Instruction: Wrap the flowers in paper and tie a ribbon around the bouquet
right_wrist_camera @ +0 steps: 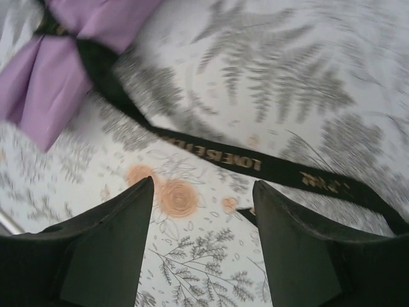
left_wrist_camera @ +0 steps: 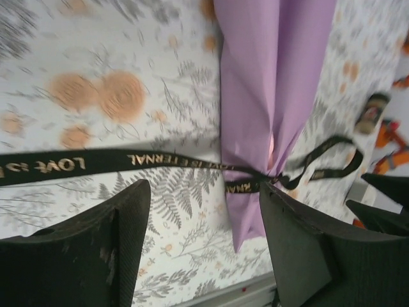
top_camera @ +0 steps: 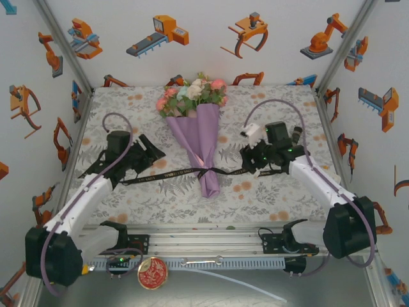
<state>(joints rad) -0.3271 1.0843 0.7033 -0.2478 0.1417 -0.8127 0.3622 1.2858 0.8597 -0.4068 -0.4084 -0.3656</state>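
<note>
A lilac paper cone (top_camera: pixel 203 144) is holding pink, white and blue roses (top_camera: pixel 193 91), black ribbon (top_camera: pixel 160 174) circling it. Left jaws and right jaws are gaping beside it.

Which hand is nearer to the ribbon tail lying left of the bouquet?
Left. The left hand is beside that ribbon tail, left of the bouquet; the right hand is on the bouquet's other side, by the opposite tail.

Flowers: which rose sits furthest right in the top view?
The pink rose at the bunch's right edge; the white heads sit mid-bunch, and the other pink ones are at the left.
</note>
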